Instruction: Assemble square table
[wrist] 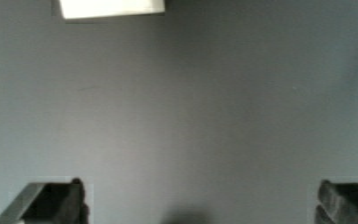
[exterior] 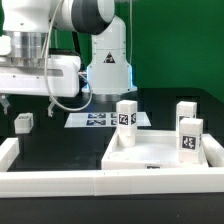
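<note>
Three legs (exterior: 125, 120) stand upright on the square slab (exterior: 150, 150).

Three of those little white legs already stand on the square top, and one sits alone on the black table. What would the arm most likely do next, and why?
Probably move over the loose leg and lower onto it. Three legs stand on the square tabletop, while this one lies apart at the exterior view's left. The tool is open and empty, with a white piece just at the edge of the wrist view.

Black table (exterior: 60, 140) carries slab (exterior: 150, 152), leg (exterior: 24, 122), marker board (exterior: 100, 119).
</note>
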Motion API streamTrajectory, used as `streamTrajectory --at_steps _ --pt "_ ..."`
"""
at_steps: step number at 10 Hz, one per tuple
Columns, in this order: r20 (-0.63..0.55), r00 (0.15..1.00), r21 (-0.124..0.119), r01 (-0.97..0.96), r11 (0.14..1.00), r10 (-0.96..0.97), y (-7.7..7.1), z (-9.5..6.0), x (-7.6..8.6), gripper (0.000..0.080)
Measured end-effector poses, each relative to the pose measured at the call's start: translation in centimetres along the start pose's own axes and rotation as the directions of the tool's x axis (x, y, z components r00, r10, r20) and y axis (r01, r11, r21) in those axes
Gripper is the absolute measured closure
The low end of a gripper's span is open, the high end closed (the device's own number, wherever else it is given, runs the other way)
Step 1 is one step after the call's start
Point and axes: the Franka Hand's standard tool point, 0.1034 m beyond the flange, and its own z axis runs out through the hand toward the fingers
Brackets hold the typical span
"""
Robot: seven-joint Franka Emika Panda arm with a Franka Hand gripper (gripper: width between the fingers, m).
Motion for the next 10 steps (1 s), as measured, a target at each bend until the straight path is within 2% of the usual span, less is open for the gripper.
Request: streamTrajectory --at_steps 2,3,4,5,6,9,10 --pt "0.005 1.0 0.002 0.0 1.0 0.0 -0.1 0.1 0.0 0.0151" --pt "0.016 1.0 0.01 0.012 1.0 -0.013 0.0 0.1 0.0 0.0151" --pt "0.019 1.0 0.009 0.014 1.0 -0.014 0.7 0.0 0.1 0.0151" --pt "0.042 0.999 0.021 0.008 1.0 -0.009 0.9 0.1 -0.2 0.0151" --pt "0.106 0.994 0.047 -0.001 0.999 -0.004 0.7 0.6 -0.7 0.0151" --pt "0.285 0.958 0.071 -0.032 0.997 0.01 1.3 1.5 -1.6 0.0151" --pt "0.338 0.941 0.088 -0.04 0.995 0.008 0.9 1.6 -1.6 0.0151"
